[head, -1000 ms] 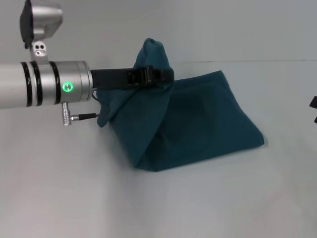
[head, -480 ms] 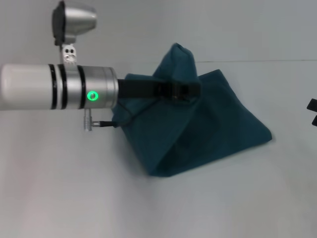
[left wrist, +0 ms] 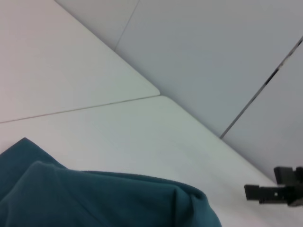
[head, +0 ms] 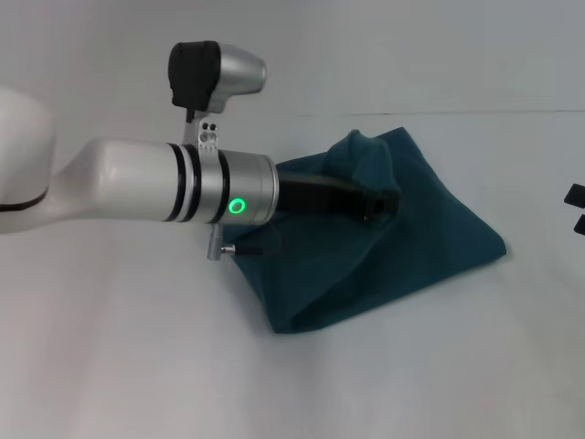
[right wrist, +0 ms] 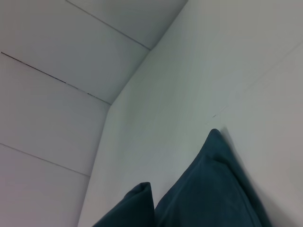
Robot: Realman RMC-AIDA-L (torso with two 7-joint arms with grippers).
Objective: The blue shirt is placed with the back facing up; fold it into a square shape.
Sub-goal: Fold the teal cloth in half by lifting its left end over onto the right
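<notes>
A: Starting far left of the left gripper?

B: Reaching in from there, the left arm, white then silver, with a green light glowing on the wrist ring just behind the gripper.

A: And the grip itself?

B: Clenched on a fold of the blue shirt, by the look of it. Black jaws half buried in cloth, with a soft peak of fabric humped up just above and behind them.

A: Rest of the cloth, relative to that grip?

B: Spread under and around it on the pale table. Draped down toward the robot below the gripper, ending in a rounded corner just beneath the wrist. Stretched off to the gripper's right into a second corner lying flat. Folded over on itself, plain teal, no lettering showing.

A: Farther right?

B: Bare table past that flat corner, then the right gripper at the very edge, well apart from the cloth and touching nothing visible. Only two small black pieces showing.

A: Released or closed?

B: Open.
</notes>
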